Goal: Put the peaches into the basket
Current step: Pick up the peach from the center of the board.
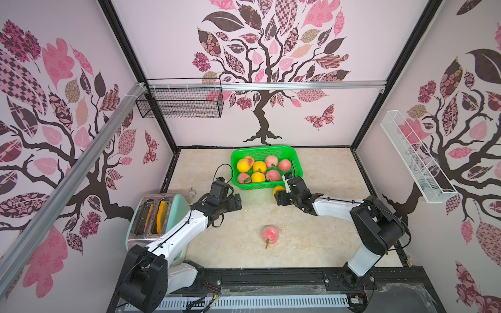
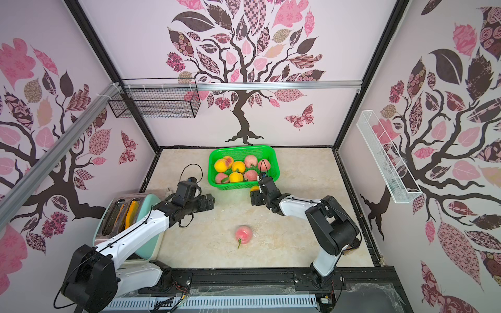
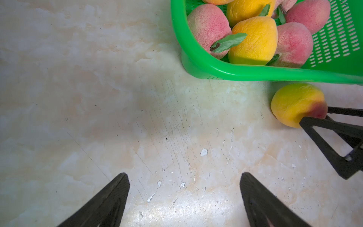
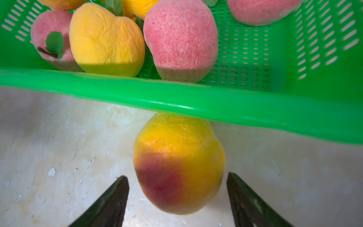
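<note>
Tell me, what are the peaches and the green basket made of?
The yellow peach looks like a fake, maybe foam under a thin skin: matte and crinkled. The pink peach looks flocked, with a fuzzy, speckled coat. The basket is likely moulded plastic: its rim is glossy with bright highlights, and its walls have neat slots.

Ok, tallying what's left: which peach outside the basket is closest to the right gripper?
The yellow-orange peach with a red patch, by the basket's wall; the pink peach lies alone, farther off.
</note>
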`<act>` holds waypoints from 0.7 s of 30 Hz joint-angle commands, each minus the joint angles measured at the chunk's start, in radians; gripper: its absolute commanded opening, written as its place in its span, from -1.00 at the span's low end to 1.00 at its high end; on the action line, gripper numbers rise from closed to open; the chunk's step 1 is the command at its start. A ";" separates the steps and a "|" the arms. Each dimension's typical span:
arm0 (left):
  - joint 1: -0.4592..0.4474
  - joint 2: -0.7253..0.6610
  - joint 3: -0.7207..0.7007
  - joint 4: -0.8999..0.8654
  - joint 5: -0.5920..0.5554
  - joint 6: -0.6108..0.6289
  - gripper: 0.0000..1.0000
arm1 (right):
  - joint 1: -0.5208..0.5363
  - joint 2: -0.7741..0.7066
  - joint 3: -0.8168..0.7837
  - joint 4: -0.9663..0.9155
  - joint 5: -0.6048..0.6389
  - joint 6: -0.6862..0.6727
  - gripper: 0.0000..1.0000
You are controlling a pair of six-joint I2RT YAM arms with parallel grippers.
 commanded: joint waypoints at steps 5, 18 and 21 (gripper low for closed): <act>0.008 -0.022 -0.005 0.006 -0.011 0.004 0.84 | 0.003 0.033 0.052 -0.018 0.024 -0.003 0.64; 0.010 -0.041 -0.013 -0.010 -0.022 0.005 0.84 | 0.005 0.078 0.072 -0.003 0.000 0.002 0.62; 0.012 -0.039 -0.009 -0.012 -0.022 0.005 0.84 | 0.006 0.075 0.070 -0.002 -0.003 -0.009 0.54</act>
